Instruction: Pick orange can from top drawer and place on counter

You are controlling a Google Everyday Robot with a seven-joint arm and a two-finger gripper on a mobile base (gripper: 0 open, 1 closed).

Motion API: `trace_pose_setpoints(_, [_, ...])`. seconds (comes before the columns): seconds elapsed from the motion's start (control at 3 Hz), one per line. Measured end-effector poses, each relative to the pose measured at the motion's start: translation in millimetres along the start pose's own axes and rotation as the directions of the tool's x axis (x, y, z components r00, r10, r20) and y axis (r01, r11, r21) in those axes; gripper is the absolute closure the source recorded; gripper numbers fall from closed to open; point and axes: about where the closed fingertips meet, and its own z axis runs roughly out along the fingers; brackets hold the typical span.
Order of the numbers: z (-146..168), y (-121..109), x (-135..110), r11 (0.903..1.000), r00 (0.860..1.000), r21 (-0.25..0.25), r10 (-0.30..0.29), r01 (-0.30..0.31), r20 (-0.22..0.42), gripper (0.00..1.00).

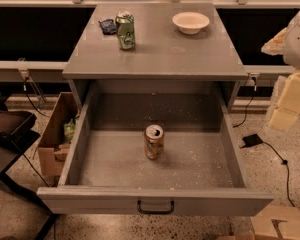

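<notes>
The orange can [153, 141] stands upright on the speckled floor of the open top drawer [115, 164], near the middle and slightly toward the front, silver top and pull tab facing up. The drawer is pulled fully out, its dark handle [155, 207] on the front panel. The counter [190, 54] is the flat grey top just behind and above the drawer. My gripper [288, 104] is at the right edge of the view, beside the cabinet and outside the drawer, well to the right of the can and holding nothing I can see.
On the counter stand a green can [125, 30], a small dark object [108, 26] and a white bowl [190, 22]. A cardboard box [57, 134] sits left of the drawer. A black cable and plug [252, 140] lie on the floor at right. A tan box [280, 226] is at bottom right.
</notes>
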Motion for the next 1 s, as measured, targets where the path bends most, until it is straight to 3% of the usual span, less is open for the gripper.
trace_pose_setpoints(0.33, [0, 0, 0, 1.0, 1.0, 0.0, 0.0, 0.0, 0.0, 0.0])
trace_pose_setpoints(0.67, [7, 2, 3, 0.9996, 0.999, -0.01, 0.025, -0.025, 0.042, 0.0])
trace_pose_setpoints(1.0, [85, 25, 22, 0.9833, 0.952, -0.118, 0.165, -0.138, 0.258, 0.0])
